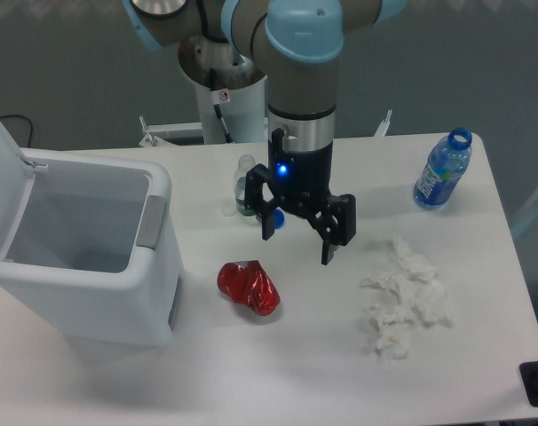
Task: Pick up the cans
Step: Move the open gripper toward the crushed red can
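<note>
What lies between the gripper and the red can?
Only bare tabletop: the camera view shows nothing between the open gripper and the red can.

One red can (248, 287) lies on the table (278, 373), crushed and dented, and it is the only can in view. There are two bottles: one clear plastic bottle with a blue label (443, 170) and a blue cap, and one small clear bottle with a green label (245, 185), partly hidden behind the arm. One white bin (83, 253) stands with its lid open. One heap of crumpled white tissue (406, 297) is there; its separate pieces cannot be counted. One robot arm carries one gripper (298, 241)
</note>
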